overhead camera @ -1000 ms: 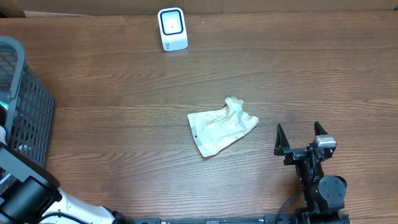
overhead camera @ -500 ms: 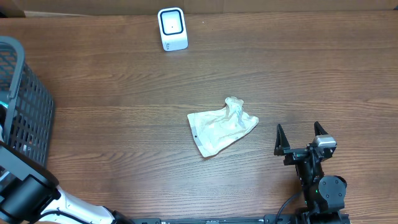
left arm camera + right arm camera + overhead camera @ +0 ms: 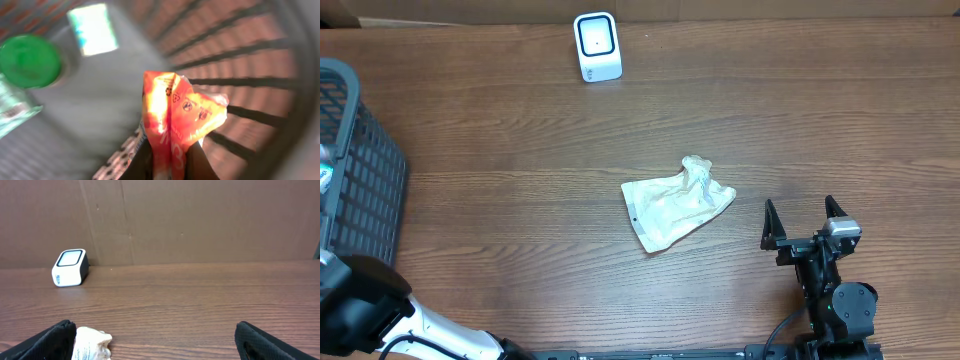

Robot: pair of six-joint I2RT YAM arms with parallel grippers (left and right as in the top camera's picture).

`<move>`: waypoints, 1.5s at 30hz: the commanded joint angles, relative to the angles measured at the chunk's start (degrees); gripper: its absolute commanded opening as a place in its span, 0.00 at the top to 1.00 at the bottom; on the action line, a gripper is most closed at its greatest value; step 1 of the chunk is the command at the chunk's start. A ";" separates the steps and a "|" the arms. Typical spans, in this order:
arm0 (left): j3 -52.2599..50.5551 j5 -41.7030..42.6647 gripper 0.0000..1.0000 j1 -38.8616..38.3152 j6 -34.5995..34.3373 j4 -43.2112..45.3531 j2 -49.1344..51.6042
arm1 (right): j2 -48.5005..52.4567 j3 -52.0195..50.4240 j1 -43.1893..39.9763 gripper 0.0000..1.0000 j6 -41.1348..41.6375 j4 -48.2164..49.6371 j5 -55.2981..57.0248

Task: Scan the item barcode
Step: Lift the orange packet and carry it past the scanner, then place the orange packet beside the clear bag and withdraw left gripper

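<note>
Packet (image 3: 175, 117) one, pouch (image 3: 675, 208) one.

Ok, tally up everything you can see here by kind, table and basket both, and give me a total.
Barcode scanner: 1
Basket: 1
White crumpled pouch, on the table: 1
Orange packet, in my left gripper: 1
Green-lidded container, inside the basket: 1
Total: 5, leaving out other basket contents too blurred to identify.

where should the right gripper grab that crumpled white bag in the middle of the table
Probably by the bunched-up end of the crumpled white bag, at its far right corner, coming straight down from above. That end looks raised off the table, while the rest lies flatter. The open right gripper is nearest it.
</note>
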 commanded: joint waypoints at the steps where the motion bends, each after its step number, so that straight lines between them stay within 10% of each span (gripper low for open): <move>1: 10.67 17.88 0.96 -0.63 -1.81 -4.11 -1.40 | -0.39 -0.57 -0.15 0.00 -0.09 0.17 0.50; 9: 20.70 29.00 0.96 -6.08 0.83 -13.33 -4.44 | -0.39 -0.57 -0.15 0.00 -0.09 0.17 0.50; 22: 13.53 6.54 0.96 -35.98 -0.63 -13.31 -5.70 | -0.39 -0.57 -0.15 0.00 -0.09 0.17 0.50; 31: -10.08 -12.94 0.96 -55.56 -9.60 -9.16 -5.33 | -0.39 -0.57 -0.15 0.00 -0.09 0.17 0.50; 45: -49.00 -13.27 0.96 -70.31 -26.73 22.60 -5.33 | -0.39 -0.57 -0.15 0.00 -0.09 0.17 0.50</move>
